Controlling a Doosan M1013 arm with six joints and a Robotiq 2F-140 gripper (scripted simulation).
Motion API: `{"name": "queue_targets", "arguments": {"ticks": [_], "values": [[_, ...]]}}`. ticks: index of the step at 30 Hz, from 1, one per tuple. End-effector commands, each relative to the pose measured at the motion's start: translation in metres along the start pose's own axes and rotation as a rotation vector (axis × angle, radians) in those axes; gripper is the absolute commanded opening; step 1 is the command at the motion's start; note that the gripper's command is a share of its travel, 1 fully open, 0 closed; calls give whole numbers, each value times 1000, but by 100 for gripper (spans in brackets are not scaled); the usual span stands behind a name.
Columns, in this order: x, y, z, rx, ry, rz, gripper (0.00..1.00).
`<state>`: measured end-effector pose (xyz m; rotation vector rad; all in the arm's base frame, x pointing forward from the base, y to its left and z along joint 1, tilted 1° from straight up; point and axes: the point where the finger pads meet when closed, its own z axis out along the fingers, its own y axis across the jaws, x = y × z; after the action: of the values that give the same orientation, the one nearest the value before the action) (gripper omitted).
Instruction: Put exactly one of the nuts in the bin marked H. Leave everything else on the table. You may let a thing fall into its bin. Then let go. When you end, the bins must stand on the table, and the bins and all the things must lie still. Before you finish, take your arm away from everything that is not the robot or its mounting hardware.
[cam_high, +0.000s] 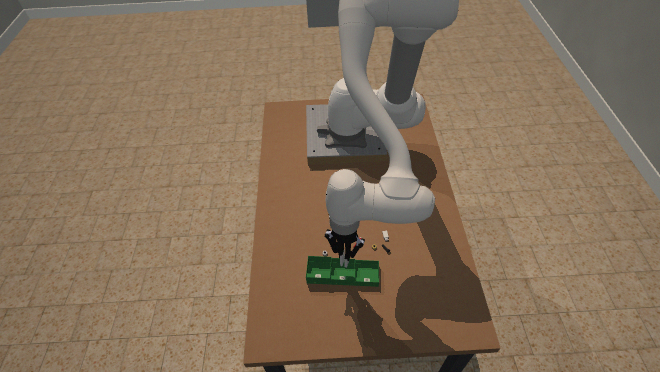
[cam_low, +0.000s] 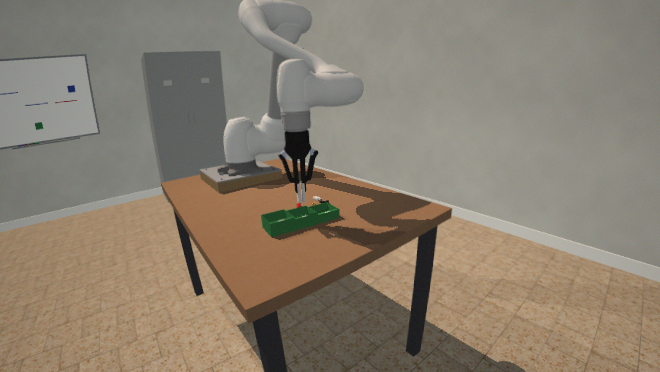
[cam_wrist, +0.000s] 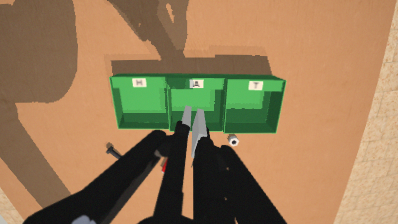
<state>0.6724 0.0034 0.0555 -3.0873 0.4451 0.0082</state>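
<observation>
Placement of 1 nut in bin H; left and right as in the top view, far being toward the robot's base. The gripper (cam_high: 344, 264) (cam_low: 301, 201) (cam_wrist: 191, 117) has its jaws narrow, nearly together, with nothing between them; its fingertips hang over the middle bin's far side. 2 candidate nuts lie on the table: a silver nut (cam_high: 325, 253) (cam_wrist: 233, 140), just beyond the far wall of the left bin, and a brass-coloured nut (cam_high: 374, 247) (cam_low: 314, 204), farther right, beside a dark bolt (cam_high: 386, 249) (cam_low: 324, 202) (cam_wrist: 113, 151). Bin H (cam_high: 369, 273) (cam_low: 327, 214) (cam_wrist: 142, 100) is the right compartment of 3; no nut is visible in it.

Handling (judged): either nut should be heavy for its size, rigid and not fragile, but smooth enough to slip or pivot if pinched across corners. The sound hold is low, across 2 opposite flats, with the pads level and closed gently. The silver nut leaves little room for a finger on its near side, where the bin wall stands; the brass-coloured nut is clear of the wall, but the bolt limits its right side. Released low over bin H, a nut may bounce slightly before settling.
</observation>
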Motion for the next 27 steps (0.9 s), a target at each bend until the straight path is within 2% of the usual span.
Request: {"name": "queue_targets", "arguments": {"ticks": [1, 5, 27], "values": [[-1, -2, -2, 1, -2, 5, 5], [-1, -2, -2, 1, -2, 5, 5], [-1, -2, 52, 1, -2, 5, 5]]}}
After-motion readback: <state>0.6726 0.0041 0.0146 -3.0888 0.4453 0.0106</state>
